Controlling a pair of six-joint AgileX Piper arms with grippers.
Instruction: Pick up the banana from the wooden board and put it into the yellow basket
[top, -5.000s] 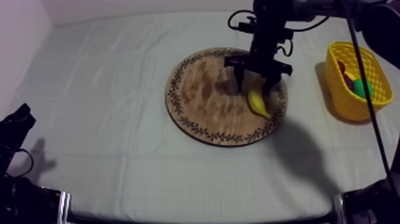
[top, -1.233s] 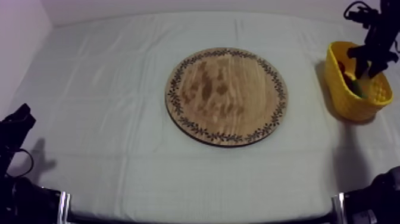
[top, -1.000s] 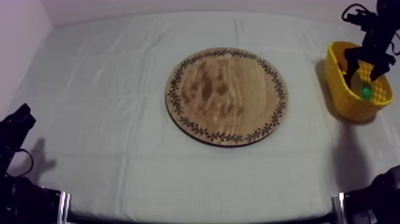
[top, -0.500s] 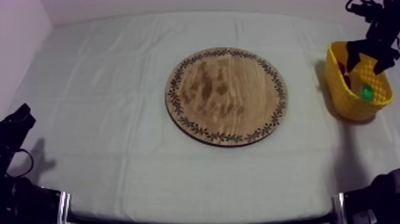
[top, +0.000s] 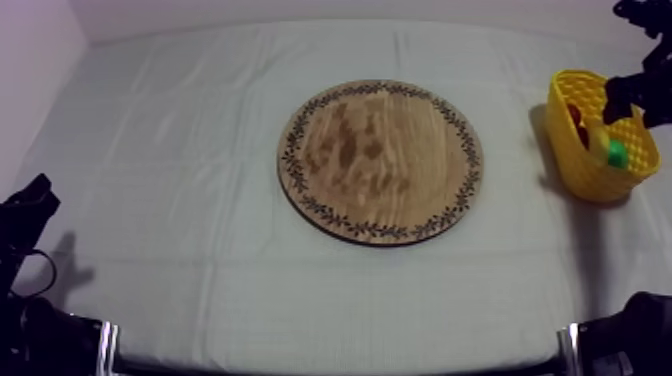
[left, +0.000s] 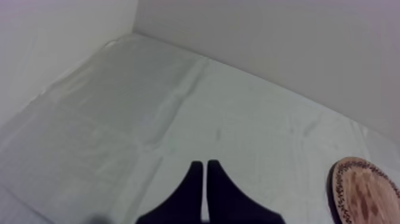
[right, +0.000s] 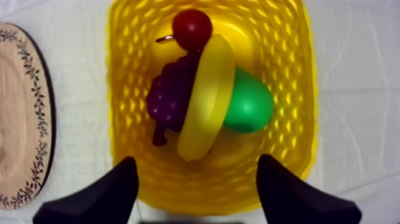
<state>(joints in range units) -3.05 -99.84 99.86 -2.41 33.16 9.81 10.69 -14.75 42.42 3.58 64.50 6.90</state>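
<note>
R wrist view: banana (right: 205, 98) over grapes (right: 168, 101) & pear (right: 251, 108) in basket (right: 299, 89).

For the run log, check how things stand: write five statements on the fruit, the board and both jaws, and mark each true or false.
1. The banana lies in the yellow basket, across the grapes and the green pear. True.
2. The wooden board carries fruit. False: it is bare.
3. The right jaws are shut on the banana. False: they stand open above the basket, holding nothing.
4. The left jaws lie together, shut on nothing, over the cloth. True.
5. The small red fruit sits in the basket beside the grapes. True.
</note>
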